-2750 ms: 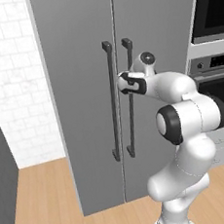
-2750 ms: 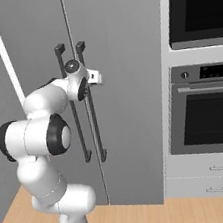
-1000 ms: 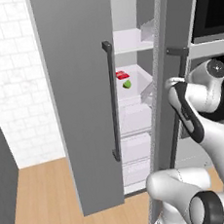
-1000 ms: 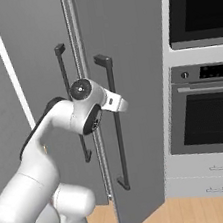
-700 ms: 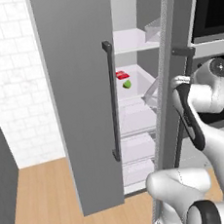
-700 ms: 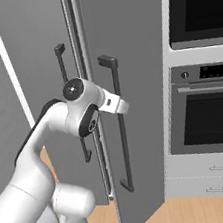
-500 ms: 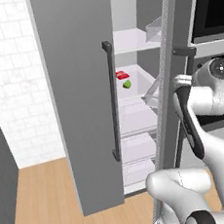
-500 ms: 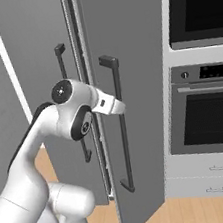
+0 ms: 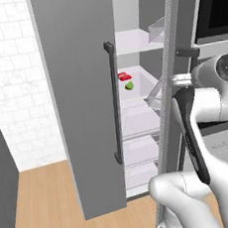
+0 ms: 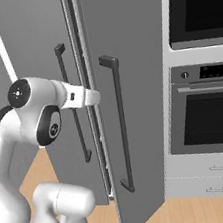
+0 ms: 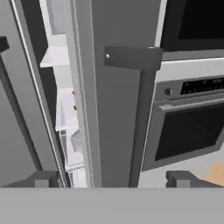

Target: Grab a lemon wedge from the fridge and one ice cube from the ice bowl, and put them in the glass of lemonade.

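The fridge [image 9: 78, 90] stands with its right door [image 10: 142, 104] swung out and white shelves showing inside. The lemon wedge [image 9: 129, 86] lies on a middle shelf beside a small red item [image 9: 124, 76]; in the hand view the lemon wedge [image 11: 75, 107] is a tiny speck in the gap. My gripper [image 11: 113, 179] is open, its tips wide apart on either side of the open door's dark bar handle [image 11: 140, 127], holding nothing. My arm reaches to the door's edge [image 10: 93, 97]. The ice bowl and the glass of lemonade are out of view.
A built-in oven [image 10: 210, 119] with a dark window sits right of the fridge, a second dark appliance [image 10: 198, 4] above it and pale drawers [image 10: 209, 179] below. A white brick wall [image 9: 14, 96] is on the left, over wooden floor [image 9: 56, 207].
The right fridge door has swung from shut to wide open. In the last second my gripper went from shut on the door handle to open, letting it go.
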